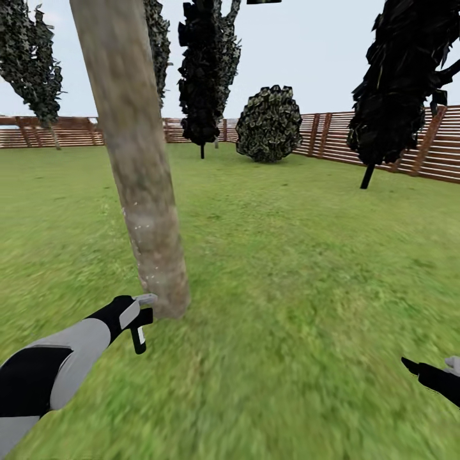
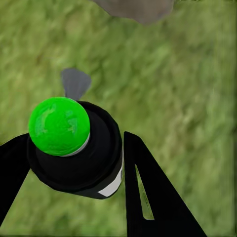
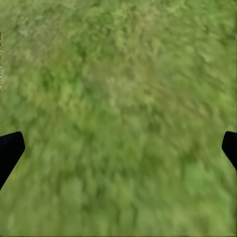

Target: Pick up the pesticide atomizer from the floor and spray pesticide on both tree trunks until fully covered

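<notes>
My left end effector (image 2: 74, 163) grips the atomizer (image 2: 74, 148) round its body; it looks light, rigid, probably slick. Right end effector (image 3: 118, 148) hangs open.

A round bush (image 1: 269, 123) stands at twelve o'clock. Dark trees rise at eleven (image 1: 203, 76), two (image 1: 399, 83) and ten o'clock (image 1: 35, 64), under a pale sky (image 1: 319, 51).
</notes>
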Motion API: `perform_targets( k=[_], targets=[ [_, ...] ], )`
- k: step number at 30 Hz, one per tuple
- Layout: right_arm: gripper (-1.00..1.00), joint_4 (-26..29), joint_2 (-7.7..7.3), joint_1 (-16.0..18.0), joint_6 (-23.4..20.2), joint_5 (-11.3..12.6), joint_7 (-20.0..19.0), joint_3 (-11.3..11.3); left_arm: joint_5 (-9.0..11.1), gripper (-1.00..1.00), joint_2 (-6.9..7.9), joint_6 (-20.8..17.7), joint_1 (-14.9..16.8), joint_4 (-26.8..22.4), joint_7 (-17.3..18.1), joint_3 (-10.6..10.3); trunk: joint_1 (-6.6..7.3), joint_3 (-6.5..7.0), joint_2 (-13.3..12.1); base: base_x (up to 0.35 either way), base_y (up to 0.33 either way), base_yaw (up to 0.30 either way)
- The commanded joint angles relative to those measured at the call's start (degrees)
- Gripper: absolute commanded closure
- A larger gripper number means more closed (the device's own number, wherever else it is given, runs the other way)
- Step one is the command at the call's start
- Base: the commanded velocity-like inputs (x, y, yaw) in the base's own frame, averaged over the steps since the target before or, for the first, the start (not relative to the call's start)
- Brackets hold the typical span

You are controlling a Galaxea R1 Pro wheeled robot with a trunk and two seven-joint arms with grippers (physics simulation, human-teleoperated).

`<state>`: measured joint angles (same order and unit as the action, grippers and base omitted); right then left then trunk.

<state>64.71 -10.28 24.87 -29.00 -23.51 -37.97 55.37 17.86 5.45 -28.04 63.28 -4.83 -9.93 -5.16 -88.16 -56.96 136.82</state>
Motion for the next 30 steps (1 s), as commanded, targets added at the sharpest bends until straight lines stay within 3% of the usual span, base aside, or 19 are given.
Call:
perform_targets(
  k=[1, 12, 30],
  targets=[
    [-1.0, 0.0, 0.0, 0.0, 0.0, 0.0, 0.0, 0.0, 0.0, 1.0, 0.0, 0.0, 0.0, 0.0, 0.0, 0.0, 0.0, 0.0, 0.0, 0.129, -0.324, 0.24],
    [-1.0, 0.0, 0.01, 0.0, 0.0, 0.0, 0.0, 0.0, 0.0, 1.0, 0.0, 0.0, 0.0, 0.0, 0.0, 0.0, 0.0, 0.0, 0.0, 0.149, -0.312, 0.268],
    [-1.0, 0.0, 0.08, 0.0, 0.0, 0.0, 0.0, 0.0, 0.0, 1.0, -0.79, 0.0, 0.0, 0.0, -0.1, 0.0, 0.0, 0.0, 0.0, 0.003, -0.314, 0.262]
  ],
)
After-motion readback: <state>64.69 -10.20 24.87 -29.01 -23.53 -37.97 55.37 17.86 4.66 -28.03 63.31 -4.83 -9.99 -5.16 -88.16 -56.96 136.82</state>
